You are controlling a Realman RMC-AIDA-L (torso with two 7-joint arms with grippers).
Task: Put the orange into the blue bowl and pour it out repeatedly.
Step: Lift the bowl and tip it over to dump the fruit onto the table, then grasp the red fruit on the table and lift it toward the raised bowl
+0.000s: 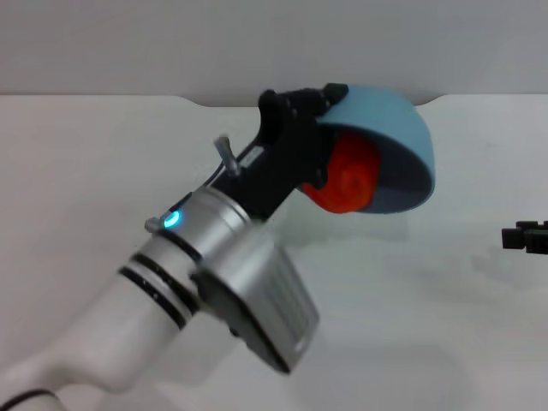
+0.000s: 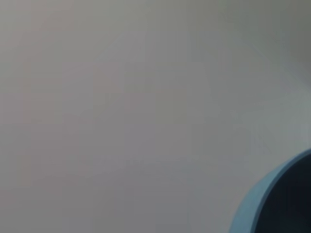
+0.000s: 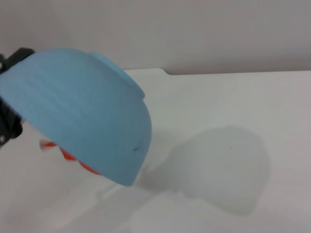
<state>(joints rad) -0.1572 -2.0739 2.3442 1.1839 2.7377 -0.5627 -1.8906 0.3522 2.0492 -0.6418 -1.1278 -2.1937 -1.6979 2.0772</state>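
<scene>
My left gripper (image 1: 318, 110) is shut on the rim of the blue bowl (image 1: 390, 128) and holds it in the air, tipped steeply on its side with the mouth facing down and toward me. The orange (image 1: 347, 178) sits at the bowl's lower lip, partly out of the mouth. In the right wrist view the bowl (image 3: 82, 107) shows its outside, with a sliver of the orange (image 3: 73, 158) under its rim. The left wrist view catches only an edge of the bowl (image 2: 252, 204). My right gripper (image 1: 524, 236) rests low at the far right, away from the bowl.
A white table (image 1: 411, 325) spreads under the bowl and carries its shadow. A pale wall (image 1: 128, 43) closes off the back edge. My left arm's silver wrist (image 1: 223, 257) crosses the lower left of the head view.
</scene>
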